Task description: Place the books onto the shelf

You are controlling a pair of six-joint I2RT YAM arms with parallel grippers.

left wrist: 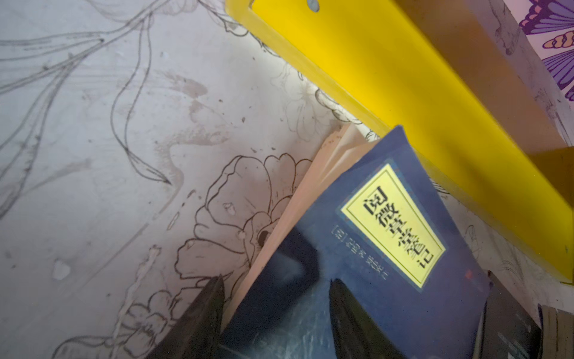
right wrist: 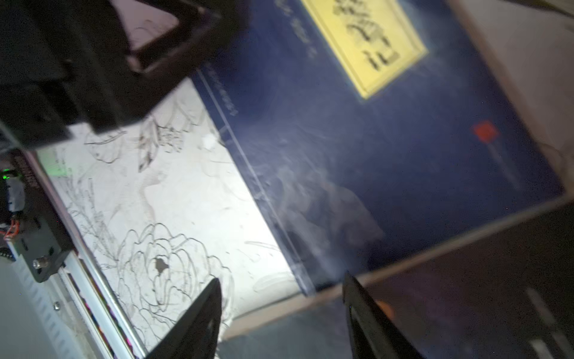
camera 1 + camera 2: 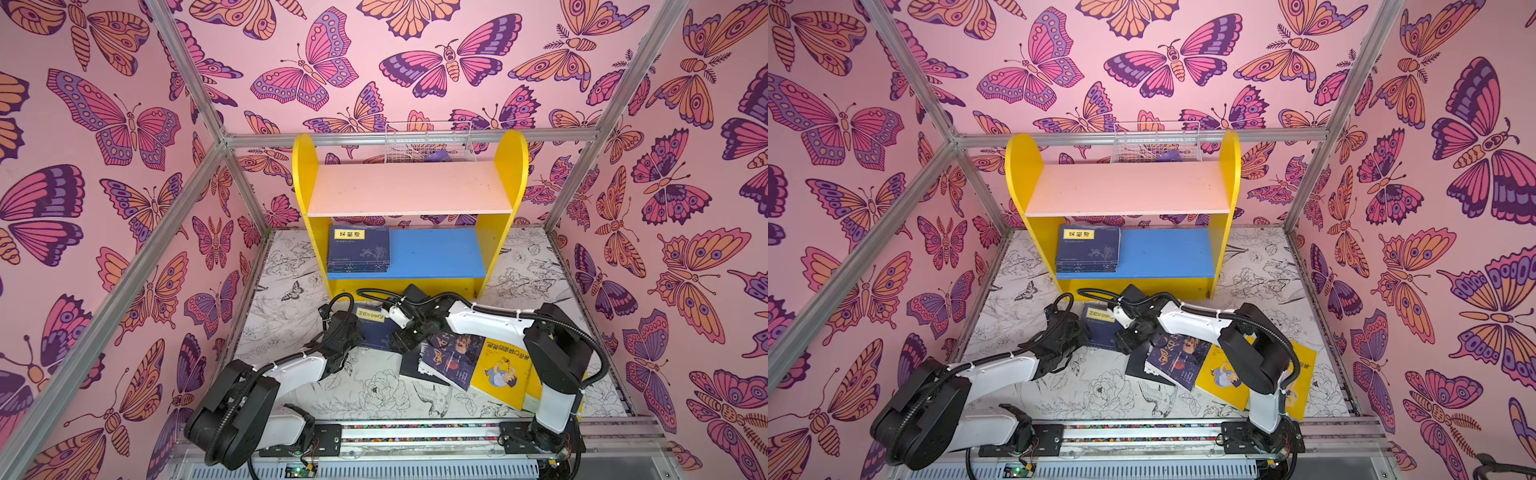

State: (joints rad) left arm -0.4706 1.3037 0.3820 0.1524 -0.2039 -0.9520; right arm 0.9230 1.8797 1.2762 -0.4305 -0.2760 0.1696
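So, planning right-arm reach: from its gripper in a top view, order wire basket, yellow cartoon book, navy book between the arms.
1. navy book, at the right gripper, centre
2. yellow cartoon book, front right
3. wire basket, far back, beyond the shelf

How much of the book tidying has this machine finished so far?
Done: a stack of navy paperbacks lies on the shelf's blue lower board. In hand: the left tool and right tool, jaws apart, flank a navy yellow-labelled book on the table. Left: that one, a dark starry-cover book and yellow cartoon-cover books beside it.
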